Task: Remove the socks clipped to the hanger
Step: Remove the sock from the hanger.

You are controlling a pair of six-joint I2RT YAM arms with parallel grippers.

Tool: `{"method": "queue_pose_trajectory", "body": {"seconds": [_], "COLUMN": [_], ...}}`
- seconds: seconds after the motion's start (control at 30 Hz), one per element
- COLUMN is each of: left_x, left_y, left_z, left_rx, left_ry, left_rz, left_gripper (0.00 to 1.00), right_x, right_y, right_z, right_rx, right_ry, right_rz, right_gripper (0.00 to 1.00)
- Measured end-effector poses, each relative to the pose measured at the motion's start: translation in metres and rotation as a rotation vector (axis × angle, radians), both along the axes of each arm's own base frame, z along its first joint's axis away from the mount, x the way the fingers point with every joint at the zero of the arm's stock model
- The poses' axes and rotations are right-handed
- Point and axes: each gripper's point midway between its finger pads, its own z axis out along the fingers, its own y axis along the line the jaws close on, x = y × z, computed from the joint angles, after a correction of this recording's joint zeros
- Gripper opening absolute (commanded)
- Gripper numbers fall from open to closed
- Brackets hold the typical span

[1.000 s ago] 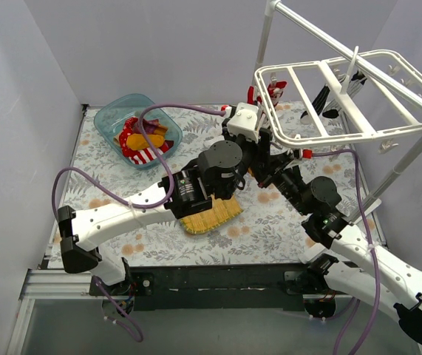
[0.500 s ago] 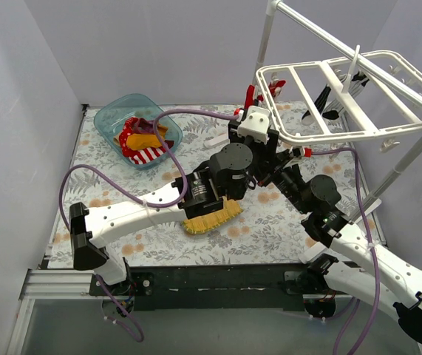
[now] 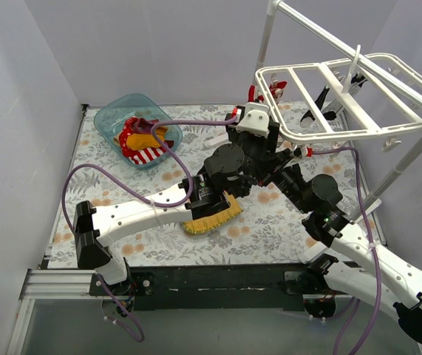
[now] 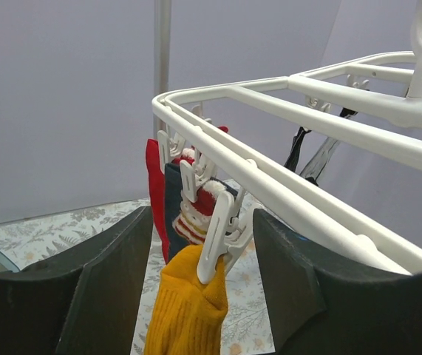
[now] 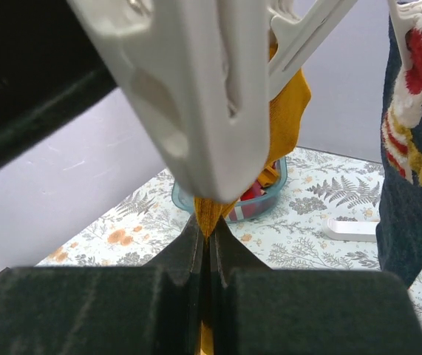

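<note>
Mustard sock (image 4: 188, 310) hanging from a corner clip (image 4: 214, 237) of the hanger (image 4: 307, 192), with both grippers at it.

Right gripper (image 5: 209, 229): jaws pressed together just under the clip, a thin fold of the mustard fabric nipped between the fingers (image 5: 181, 259) and showing above and below them. Left gripper (image 4: 203, 218): jaws roughly half apart, nothing held; sock hangs in the gap between the two fingers (image 4: 114, 281), touching neither, clip level with the tips. Just behind on the same rail: striped sock (image 4: 196, 214), navy sock (image 4: 172, 200) and red sock (image 4: 154, 185), each in its own clip. From above: hanger raised over the far right of the table, black socks (image 3: 321, 103) clipped under its middle; more socks (image 3: 143, 142) heaped in the clear tub (image 3: 111, 118) at far left.
</note>
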Motion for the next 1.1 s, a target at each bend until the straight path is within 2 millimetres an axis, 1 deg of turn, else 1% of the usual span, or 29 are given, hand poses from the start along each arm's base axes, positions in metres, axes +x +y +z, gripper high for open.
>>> {"method": "queue_pose_trajectory", "body": {"seconds": [0.07, 0.1, 0.13, 0.17, 0.37, 0.47, 0.57, 0.6, 0.8, 0.83, 0.9, 0.93, 1.03, 1.07, 1.1], "left_x": [0.001, 0.002, 0.002, 0.002, 0.002, 0.003, 0.005, 0.006, 0.007, 0.008, 0.007, 0.007, 0.007, 0.006, 0.006], "left_y": [-0.001, -0.002, -0.003, -0.004, -0.005, -0.005, -0.003, -0.003, -0.002, -0.001, -0.001, -0.001, -0.001, -0.002, -0.002], "left_z": [-0.001, -0.002, -0.004, -0.004, -0.008, -0.013, -0.018, -0.018, -0.019, -0.017, -0.014, -0.012, -0.01, -0.01, -0.01], "left_rx": [0.005, 0.008, 0.012, 0.013, 0.017, 0.017, 0.023, 0.024, 0.015, 0.01, -0.002, -0.011, -0.032, -0.035, -0.035], "left_ry": [-0.005, -0.005, -0.004, -0.003, 0.004, 0.0, -0.006, -0.009, -0.032, -0.037, -0.045, -0.051, -0.063, -0.065, -0.067], "left_rz": [0.005, 0.007, 0.008, 0.007, 0.005, 0.01, 0.024, 0.025, 0.032, 0.033, 0.032, 0.032, 0.026, 0.023, 0.02], "left_gripper": [0.57, 0.59, 0.62, 0.63, 0.64, 0.63, 0.59, 0.56, 0.49, 0.44, 0.39, 0.33, 0.28, 0.22, 0.19], "right_x": [0.0, 0.0, 0.0, -0.001, -0.002, -0.002, -0.003, -0.003, -0.005, -0.006, -0.006, -0.007, -0.007, -0.007, -0.008], "right_y": [0.0, 0.0, 0.0, -0.001, -0.001, -0.001, -0.001, -0.001, -0.001, -0.001, -0.001, -0.001, -0.002, -0.002, -0.002], "right_z": [0.0, 0.0, 0.0, 0.001, 0.003, 0.003, 0.003, 0.003, 0.003, 0.002, 0.001, 0.001, 0.001, 0.001, 0.002], "right_rx": [-0.001, 0.0, 0.001, 0.004, 0.008, 0.008, 0.007, 0.007, 0.003, 0.001, -0.003, -0.004, -0.004, -0.003, -0.002], "right_ry": [0.001, 0.001, 0.001, 0.001, -0.004, -0.005, -0.005, -0.006, -0.005, -0.003, 0.001, 0.001, 0.001, 0.001, 0.0], "right_rz": [0.0, 0.0, 0.0, 0.0, 0.001, 0.004, 0.008, 0.008, 0.016, 0.017, 0.019, 0.019, 0.02, 0.019, 0.019], "right_gripper": [0.01, 0.01, 0.01, 0.01, 0.01, 0.01, 0.01, 0.01, 0.01, 0.01, 0.01, 0.01, 0.01, 0.01, 0.01]}}
